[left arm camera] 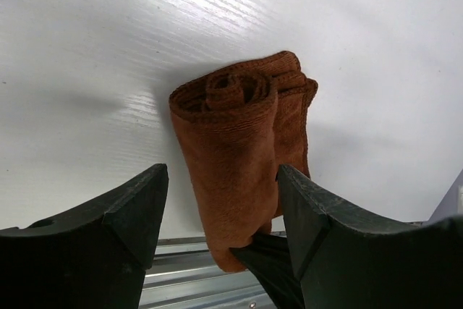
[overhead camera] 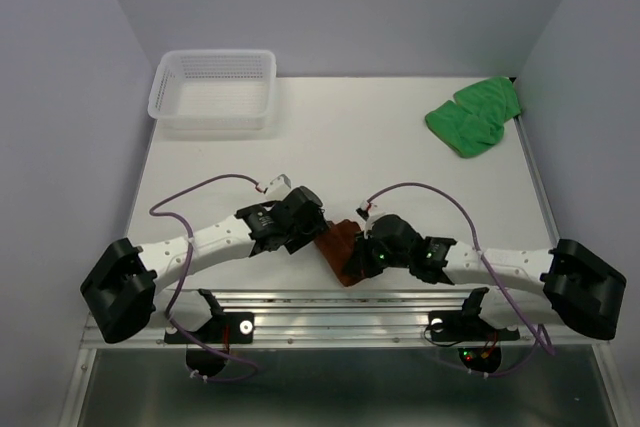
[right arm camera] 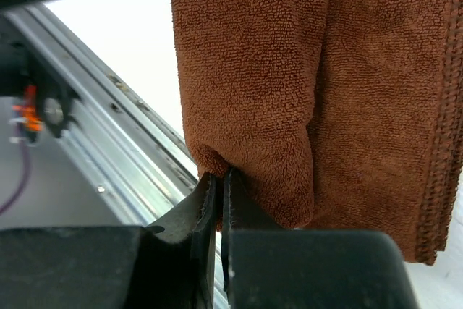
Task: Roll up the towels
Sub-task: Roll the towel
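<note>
Table (overhead camera: 350, 147): white basket (overhead camera: 215, 117) at far left corner, crumpled green towel (overhead camera: 473, 117) at far right. Brown towel (left arm camera: 239, 157) lay rolled near the table's front edge, between the two arms, spiral end facing away. Left pincer (left arm camera: 221, 179) was spread wide, fingers straddling the roll; contact could not be confirmed. Right pincer (right arm camera: 221, 179) was pressed nearly together, nipping the roll's near end.

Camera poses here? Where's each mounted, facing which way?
Top external: above, behind the robot, looking down at the table; left arm, right arm show.
Left wrist: looks past the open left gripper at the brown towel's rolled end.
Right wrist: looks along the shut right gripper at that towel's near edge.
Shared: all three see the towel.
</note>
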`<state>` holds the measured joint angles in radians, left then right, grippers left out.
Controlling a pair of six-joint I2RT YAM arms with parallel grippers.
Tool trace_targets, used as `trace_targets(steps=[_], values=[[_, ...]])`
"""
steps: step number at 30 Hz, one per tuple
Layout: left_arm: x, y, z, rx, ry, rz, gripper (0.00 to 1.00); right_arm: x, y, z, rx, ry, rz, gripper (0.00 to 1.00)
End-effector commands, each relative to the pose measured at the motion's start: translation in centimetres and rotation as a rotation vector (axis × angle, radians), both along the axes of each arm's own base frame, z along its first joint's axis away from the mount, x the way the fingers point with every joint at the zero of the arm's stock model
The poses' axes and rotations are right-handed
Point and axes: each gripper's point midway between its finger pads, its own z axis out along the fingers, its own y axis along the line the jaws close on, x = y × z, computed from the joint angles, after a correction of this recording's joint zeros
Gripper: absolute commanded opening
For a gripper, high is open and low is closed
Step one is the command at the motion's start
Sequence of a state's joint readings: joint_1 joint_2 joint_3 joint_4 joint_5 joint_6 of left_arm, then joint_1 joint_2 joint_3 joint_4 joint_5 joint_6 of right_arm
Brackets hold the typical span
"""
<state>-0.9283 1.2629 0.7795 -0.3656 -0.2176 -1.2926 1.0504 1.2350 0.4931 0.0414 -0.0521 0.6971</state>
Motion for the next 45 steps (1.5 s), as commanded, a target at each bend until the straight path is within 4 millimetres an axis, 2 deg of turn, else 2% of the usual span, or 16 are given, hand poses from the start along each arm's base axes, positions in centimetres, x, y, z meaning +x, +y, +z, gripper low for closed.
trace_targets(steps=[1, 4, 6, 9, 19, 22, 29, 33, 45], values=[[0.0, 0.4, -0.7, 0.034, 0.009, 0.004, 0.73, 0.3, 1.4, 3.3, 0.222, 0.054, 0.035, 0.01], [0.0, -0.3, -0.7, 0.013, 0.008, -0.017, 0.74, 2.2, 0.0, 4.3, 0.276, 0.067, -0.021, 0.01], [0.2, -0.7, -0.4, 0.003, -0.002, -0.029, 0.78, 2.3, -0.2, 5.4, 0.345, 0.105, -0.010, 0.01], [0.4, -1.4, -0.1, -0.017, -0.014, -0.053, 0.83, 2.6, -1.1, 5.8, 0.429, 0.186, -0.021, 0.01], [1.5, -3.3, 0.4, -0.030, -0.035, -0.090, 0.84, 4.4, -3.3, 3.8, 0.481, 0.312, -0.102, 0.01], [1.9, -4.3, 0.4, -0.046, -0.038, -0.108, 0.84, 4.4, -3.9, 3.5, 0.509, 0.341, -0.123, 0.01], [3.0, -6.3, 0.3, -0.047, -0.049, -0.145, 0.84, 5.1, -6.5, 1.7, 0.510, 0.390, -0.215, 0.01], [3.1, -7.0, 0.3, -0.060, -0.047, -0.167, 0.83, 5.8, -8.0, 0.9, 0.514, 0.412, -0.267, 0.01], [2.1, -9.0, -1.0, -0.107, -0.019, -0.241, 0.82, 5.9, -9.0, -2.1, 0.451, 0.464, -0.318, 0.01]])
